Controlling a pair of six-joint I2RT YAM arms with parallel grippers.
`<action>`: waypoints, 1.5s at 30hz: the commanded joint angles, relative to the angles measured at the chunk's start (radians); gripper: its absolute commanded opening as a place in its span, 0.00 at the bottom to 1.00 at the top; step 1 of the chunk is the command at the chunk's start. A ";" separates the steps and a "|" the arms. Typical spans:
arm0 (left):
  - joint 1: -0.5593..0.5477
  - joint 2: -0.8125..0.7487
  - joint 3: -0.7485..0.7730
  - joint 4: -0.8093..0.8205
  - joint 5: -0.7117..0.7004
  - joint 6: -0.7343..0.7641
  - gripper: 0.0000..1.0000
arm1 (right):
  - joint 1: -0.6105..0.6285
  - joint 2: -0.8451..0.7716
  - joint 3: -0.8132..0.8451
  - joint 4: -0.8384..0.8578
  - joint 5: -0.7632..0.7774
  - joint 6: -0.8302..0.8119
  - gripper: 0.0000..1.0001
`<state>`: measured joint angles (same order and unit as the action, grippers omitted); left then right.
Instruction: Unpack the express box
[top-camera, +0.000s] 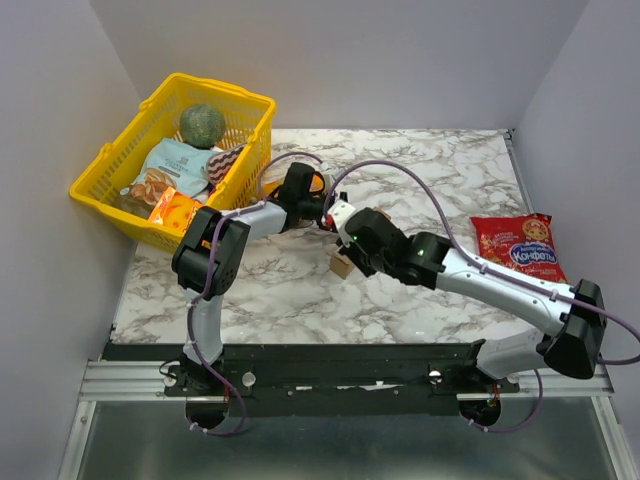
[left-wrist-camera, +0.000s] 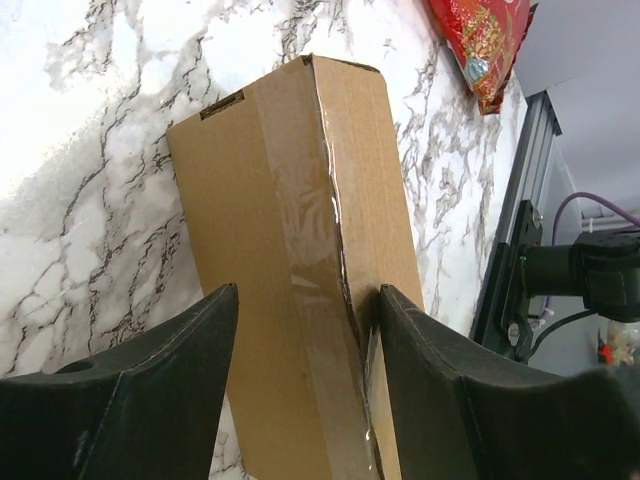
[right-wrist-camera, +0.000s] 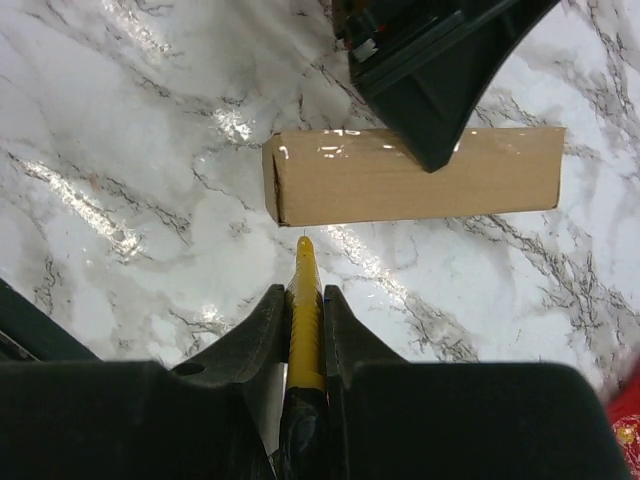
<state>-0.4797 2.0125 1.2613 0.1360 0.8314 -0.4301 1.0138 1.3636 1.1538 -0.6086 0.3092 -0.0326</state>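
Top: box (top-camera: 343, 264) mid-table, right of basket (top-camera: 225, 89), mostly hidden under both wrists.
Left wrist: left gripper (left-wrist-camera: 305, 295) straddles box, taped seam in view. Likely steadying it for cut. Squeezing or slack: cannot tell.
Right wrist: right gripper (right-wrist-camera: 303, 295) clenched on yellow cutter (right-wrist-camera: 305, 330). Blade tip just beside box edge, probably set to slit tape.

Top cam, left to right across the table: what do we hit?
Basket → box → red bag
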 joint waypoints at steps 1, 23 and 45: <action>0.006 -0.010 -0.031 -0.098 -0.071 0.113 0.70 | -0.101 -0.050 0.133 -0.043 -0.077 -0.018 0.00; -0.017 -0.440 0.225 -0.705 0.166 0.889 0.74 | -0.544 -0.058 0.106 0.168 -1.085 -0.453 0.02; -0.100 -0.366 0.279 -0.714 0.115 0.878 0.12 | -0.543 -0.120 0.004 0.263 -1.043 -0.385 0.12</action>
<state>-0.5819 1.6539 1.5311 -0.5743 0.9352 0.4538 0.4713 1.2629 1.1824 -0.3737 -0.7528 -0.4503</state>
